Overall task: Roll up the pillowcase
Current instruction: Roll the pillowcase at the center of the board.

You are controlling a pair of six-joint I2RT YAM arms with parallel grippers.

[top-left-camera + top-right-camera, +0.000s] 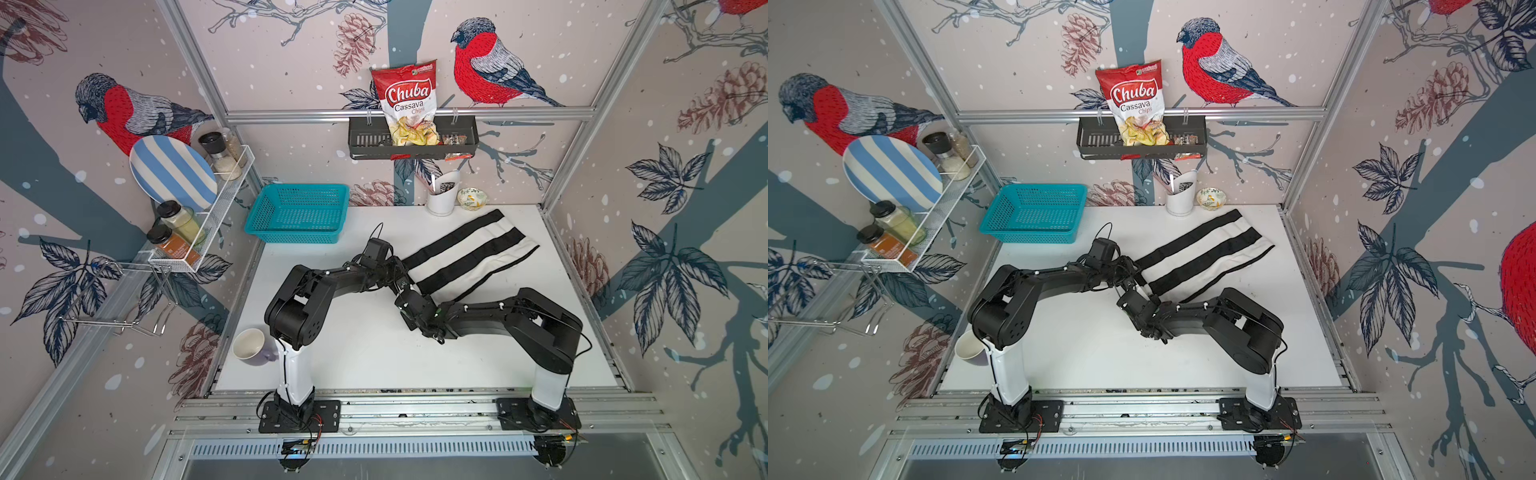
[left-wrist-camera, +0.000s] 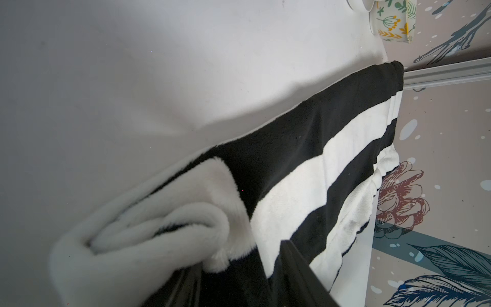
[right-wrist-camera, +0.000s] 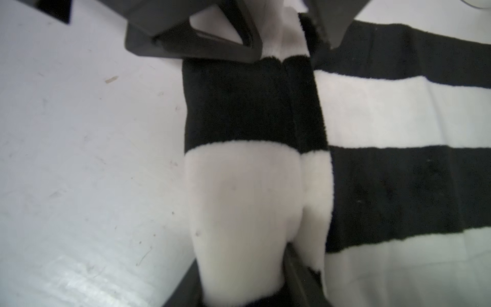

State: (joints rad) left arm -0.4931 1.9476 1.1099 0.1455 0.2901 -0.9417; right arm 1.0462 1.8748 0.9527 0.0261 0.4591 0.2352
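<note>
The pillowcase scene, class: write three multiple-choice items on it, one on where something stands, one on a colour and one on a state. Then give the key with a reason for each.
1. Where is the teal basket relative to the pillowcase?
A. On top of it.
B. Inside its roll.
C. Apart from it, farther left on the table.

2. What colours are the pillowcase's stripes?
A. Black and white.
B. Blue and white.
C. Red and grey.

3. What state is the pillowcase in?
A. Spread fully flat.
B. Rolled at one end, the rest lying flat.
C. Rolled up completely.

Key:
1 C: bare table shows between them in both top views.
2 A: every view shows broad black and white bands.
3 B: the left wrist view shows a spiral of fabric with flat stripes beyond it.
</note>
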